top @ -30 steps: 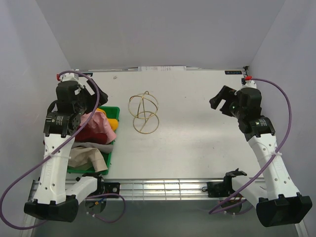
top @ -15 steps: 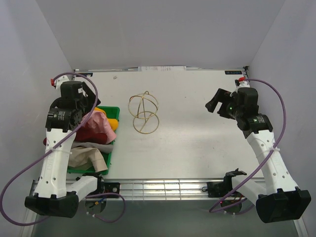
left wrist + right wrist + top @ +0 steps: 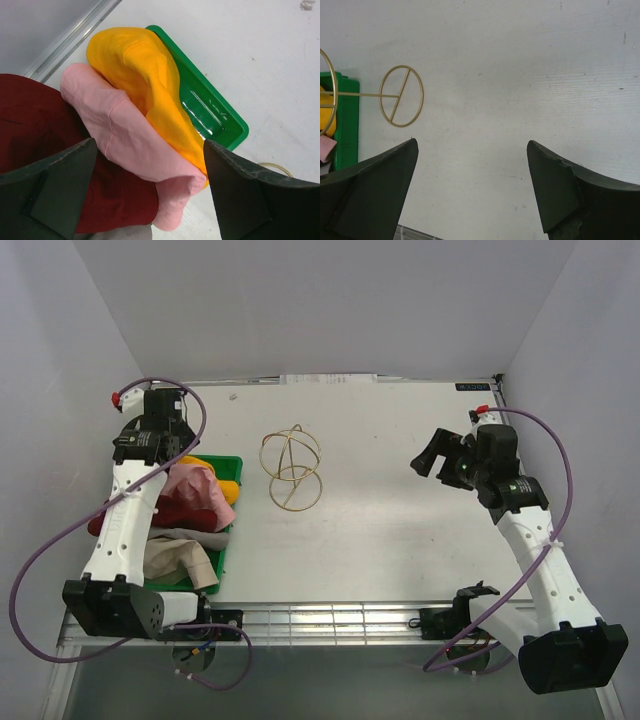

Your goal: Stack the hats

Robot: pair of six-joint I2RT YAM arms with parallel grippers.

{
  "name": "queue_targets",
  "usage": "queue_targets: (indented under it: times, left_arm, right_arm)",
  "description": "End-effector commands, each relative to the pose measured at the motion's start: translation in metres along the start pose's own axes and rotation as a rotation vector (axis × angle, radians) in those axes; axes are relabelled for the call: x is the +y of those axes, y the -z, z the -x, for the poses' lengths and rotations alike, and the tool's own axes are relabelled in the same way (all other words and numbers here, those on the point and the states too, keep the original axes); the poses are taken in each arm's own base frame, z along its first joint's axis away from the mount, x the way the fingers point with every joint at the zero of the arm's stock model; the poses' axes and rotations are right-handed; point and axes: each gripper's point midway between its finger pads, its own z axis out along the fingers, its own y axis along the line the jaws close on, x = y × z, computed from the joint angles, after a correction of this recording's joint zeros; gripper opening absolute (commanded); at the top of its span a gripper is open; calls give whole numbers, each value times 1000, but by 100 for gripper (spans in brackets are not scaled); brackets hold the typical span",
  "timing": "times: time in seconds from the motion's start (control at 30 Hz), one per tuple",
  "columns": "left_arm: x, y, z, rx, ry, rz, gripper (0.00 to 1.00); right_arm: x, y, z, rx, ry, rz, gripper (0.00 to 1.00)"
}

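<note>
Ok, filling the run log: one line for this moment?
left gripper open above hats in tray | right gripper open above table

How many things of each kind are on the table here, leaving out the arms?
Soft fabric hats: 5 (yellow-orange hat, pale pink hat, dark red hat, grey hat, beige hat)
Green plastic tray: 1
Gold wire sphere frame: 1
Total: 7

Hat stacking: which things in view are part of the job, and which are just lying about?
Job:
yellow-orange hat
pale pink hat
dark red hat
grey hat, only an edge shows
beige hat

Lying about:
gold wire sphere frame, mid-table, apart from the hats
green tray, only holds the heap of hats
</note>
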Motion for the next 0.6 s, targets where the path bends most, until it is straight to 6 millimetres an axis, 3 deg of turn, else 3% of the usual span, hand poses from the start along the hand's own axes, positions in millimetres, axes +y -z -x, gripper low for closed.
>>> queue_targets:
  times: [0.0,0.27,0.57]
  left_arm:
    - [4,-9,25,-57,23,49,98]
    - [13,-40,23,-31,47,100,96]
    - [0,-65,13,29,62,71,86]
  right_arm:
    - [6,3,5,-30,16,33,95]
    - [4,1,0,-21,11,32,95]
    - [3,-4,-4,-8,1,35,96]
